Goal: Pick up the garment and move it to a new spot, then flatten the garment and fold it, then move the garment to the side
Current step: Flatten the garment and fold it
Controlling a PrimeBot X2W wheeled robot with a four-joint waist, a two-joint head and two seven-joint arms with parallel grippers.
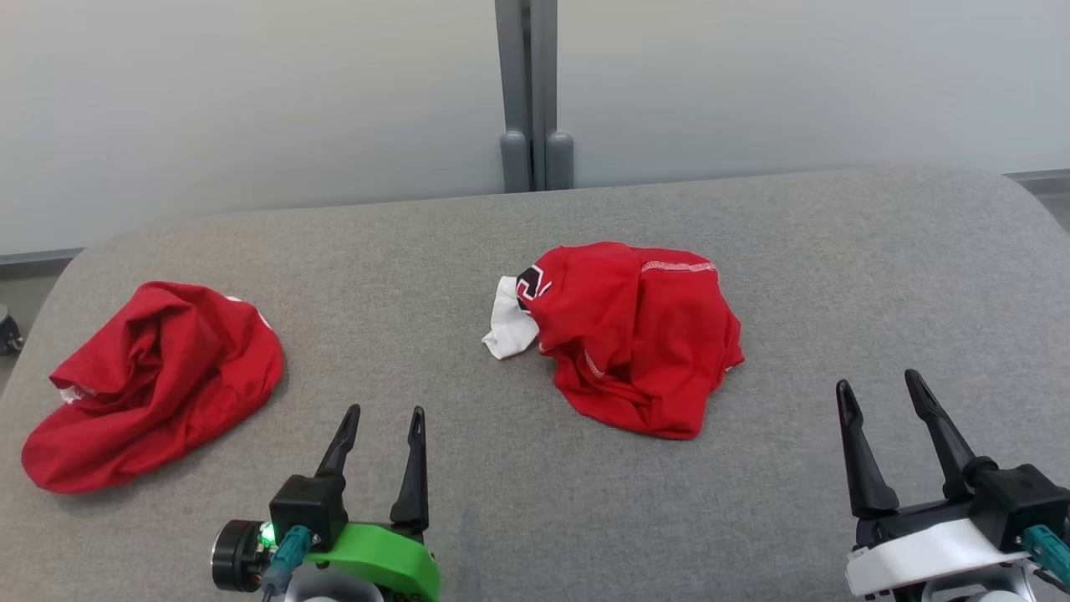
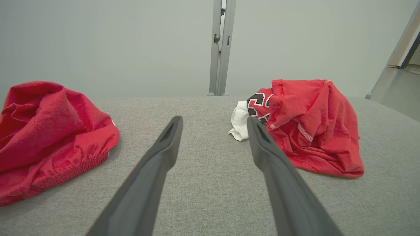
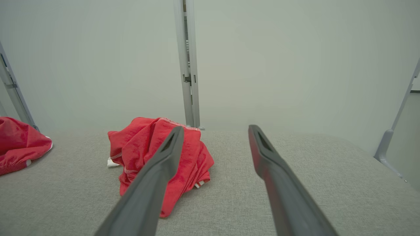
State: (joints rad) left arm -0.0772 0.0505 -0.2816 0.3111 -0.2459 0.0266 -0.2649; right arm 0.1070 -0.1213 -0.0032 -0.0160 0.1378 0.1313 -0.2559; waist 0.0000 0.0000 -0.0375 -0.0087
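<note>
Both grippers sat nearest, low over the grey fabric-covered table (image 1: 518, 518), empty and touching no cloth. On the left gripper (image 1: 385, 411), mounted on a green bracket (image 1: 384, 562), the two long dark fingers (image 1: 411, 477) stood wide apart. The right gripper (image 1: 878, 380), on a white bracket (image 1: 928, 556), was spread just as wide. Ahead of the left gripper and off to its right, and ahead-left of the right gripper, lay a crumpled red garment with a white patch and black lettering (image 1: 644, 334), heaped on the table and apart from both. Well to the left of the left gripper lay a second crumpled plain red garment (image 1: 159, 376). Beyond the table's far edge, a grey upright post (image 1: 535, 92) stood between pale wall panels (image 1: 251, 100).
</note>
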